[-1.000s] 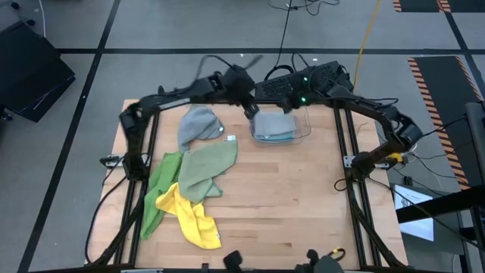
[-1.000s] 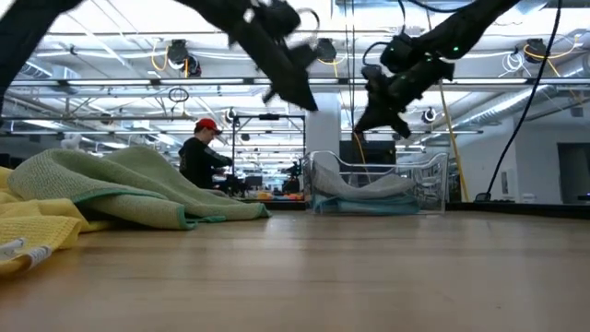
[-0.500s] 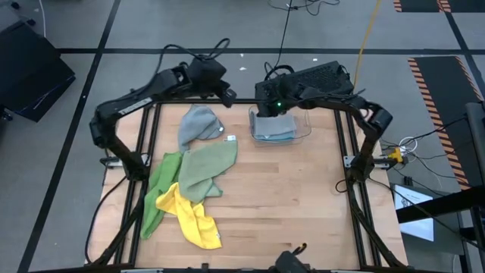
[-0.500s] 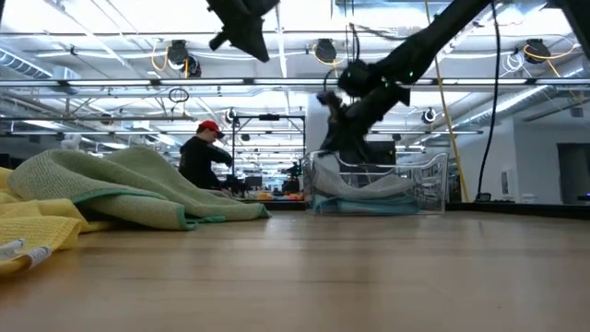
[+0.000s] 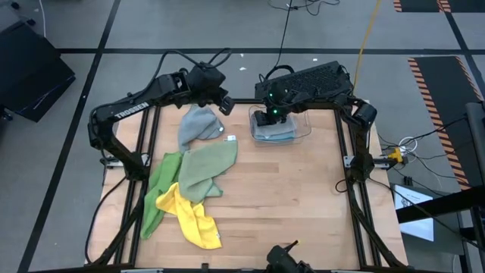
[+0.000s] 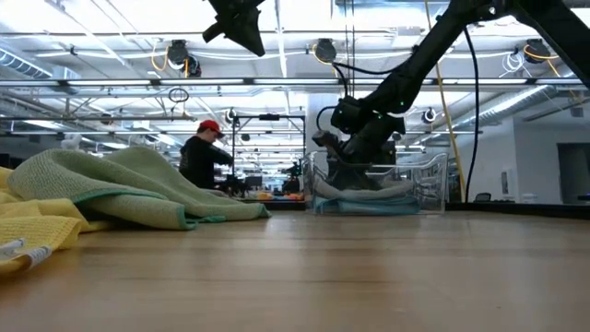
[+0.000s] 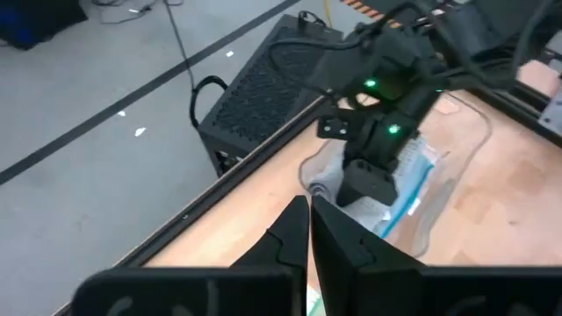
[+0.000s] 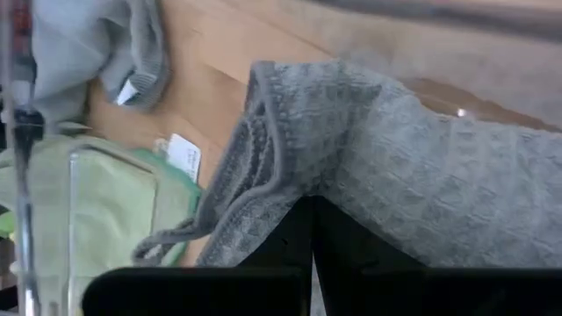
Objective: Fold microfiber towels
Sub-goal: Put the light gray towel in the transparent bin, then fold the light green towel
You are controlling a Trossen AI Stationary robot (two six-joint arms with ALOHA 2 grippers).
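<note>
A clear bin [image 5: 303, 130] stands at the table's far middle. In it a folded grey towel [image 5: 277, 127] lies on a light blue one [image 5: 282, 139]. My right gripper [image 5: 265, 118] is shut and reaches down into the bin's left part, onto the grey towel [image 8: 395, 175]. My left gripper [image 5: 220, 103] is shut and holds nothing. It hangs high over the far edge, above a crumpled grey towel [image 5: 198, 125]. Sage green [image 5: 208, 167], bright green [image 5: 158, 189] and yellow [image 5: 194, 218] towels lie heaped at the left. My right gripper has its shut fingertips [image 8: 294, 230] against the top of the folded grey towel [image 8: 351, 189], near the towel's left edge. The fingers slant down from the far right. The towel lies flat in the bin on the light blue one.
The bin's clear walls [image 6: 426, 177] stand around my right gripper [image 6: 348, 159]. A dark box [image 5: 318, 76] sits beyond the far edge. In the low view the sage green towel [image 6: 120, 184] and the yellow one [image 6: 28, 231] are heaped at the left. Bare wood lies at the near right [image 5: 295, 205].
My left gripper has gone up and toward the table's left, away from the bin, still shut. My right gripper has come down into the bin's left part, rolling as it went, onto the grey towel. The towels have kept their places.
</note>
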